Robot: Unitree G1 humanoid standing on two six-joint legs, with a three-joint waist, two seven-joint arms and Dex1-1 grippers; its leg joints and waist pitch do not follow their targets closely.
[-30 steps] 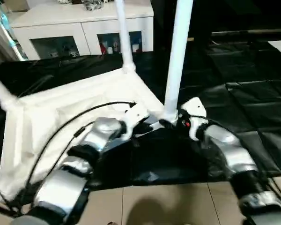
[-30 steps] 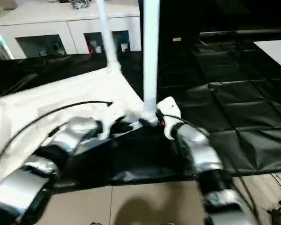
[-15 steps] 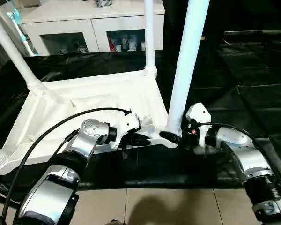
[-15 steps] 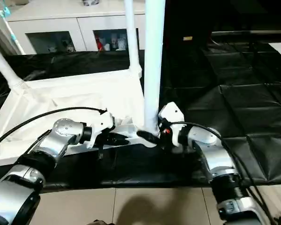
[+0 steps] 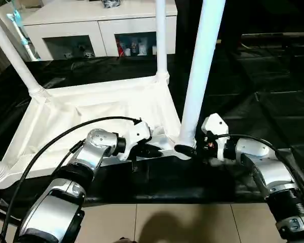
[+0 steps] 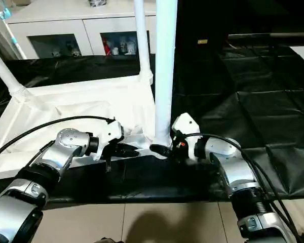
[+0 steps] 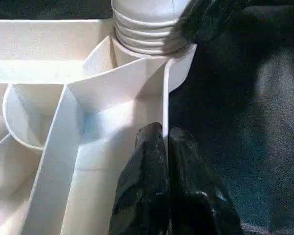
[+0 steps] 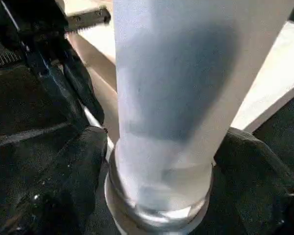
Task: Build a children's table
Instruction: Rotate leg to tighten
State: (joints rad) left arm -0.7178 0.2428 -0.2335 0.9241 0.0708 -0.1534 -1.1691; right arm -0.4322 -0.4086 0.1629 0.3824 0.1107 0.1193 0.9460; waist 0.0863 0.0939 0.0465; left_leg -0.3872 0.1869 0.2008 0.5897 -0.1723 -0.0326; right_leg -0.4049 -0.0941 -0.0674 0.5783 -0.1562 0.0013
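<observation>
The children's table top [image 5: 91, 109] lies upside down on the black-covered work table, with white legs standing up from its corners. The near right leg [image 5: 200, 66] rises from its corner socket. My right gripper [image 5: 185, 150] has its fingers on either side of this leg's ringed base [image 8: 157, 196], not yet closed on it. My left gripper [image 5: 154, 150] is just left of that corner. It is shut on the thin raised rim [image 7: 165, 98] of the top, with its fingertips [image 7: 147, 142] pinching the wall.
Further legs stand at the far right [image 5: 160, 35] and far left [image 5: 12, 53] corners. A white glass-door cabinet [image 5: 91, 30] stands behind. The black cover [image 5: 273, 101] stretches to the right. Tiled floor [image 5: 182, 223] lies in front, and a black cable [image 5: 50, 147] arcs over my left forearm.
The head camera has swung and steadied. Both grippers have stayed at the near right corner. The right gripper's fingers have drawn in a little around the leg's base.
</observation>
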